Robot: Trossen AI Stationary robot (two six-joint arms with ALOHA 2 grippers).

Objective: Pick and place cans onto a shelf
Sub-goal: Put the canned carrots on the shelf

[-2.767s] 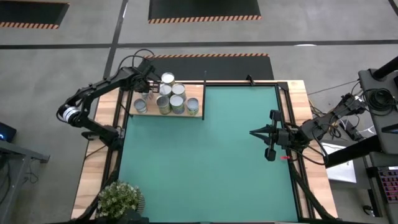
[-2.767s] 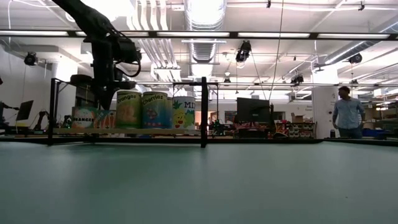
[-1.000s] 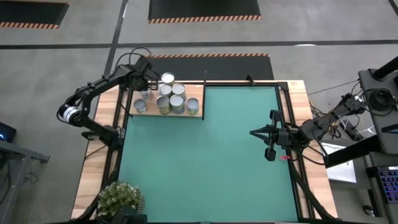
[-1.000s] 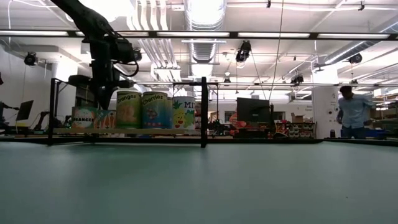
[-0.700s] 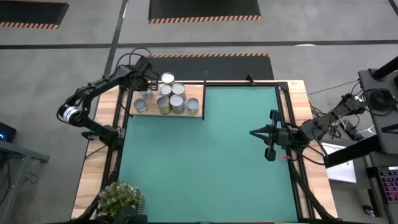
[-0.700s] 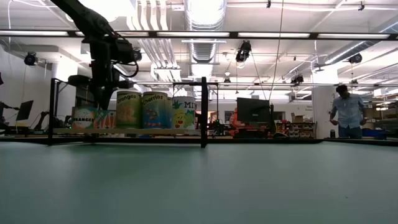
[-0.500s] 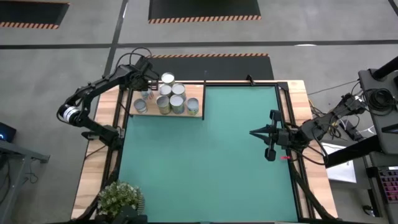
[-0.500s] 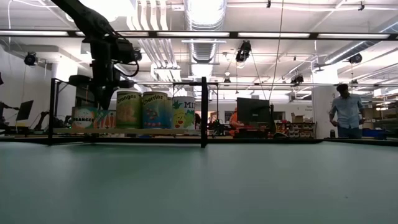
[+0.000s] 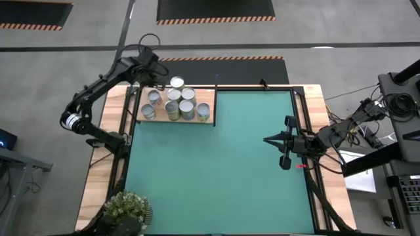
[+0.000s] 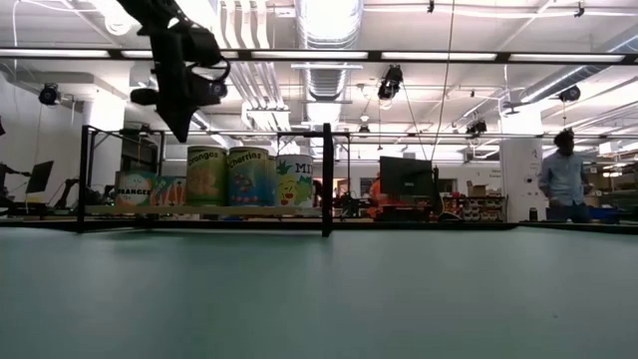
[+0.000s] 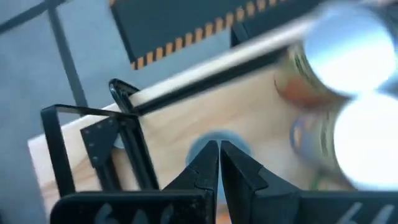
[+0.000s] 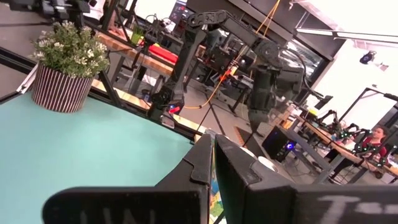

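Fingers pressed together, empty, the left gripper hangs above silver-topped cans clustered on the light-wood shelf; right gripper likewise closed, parked.

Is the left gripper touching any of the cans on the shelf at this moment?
Apart. In the low view the left gripper hangs shut above the cans, with open background between its tip and their tops. The high view places it beyond the shelf's far-left corner.
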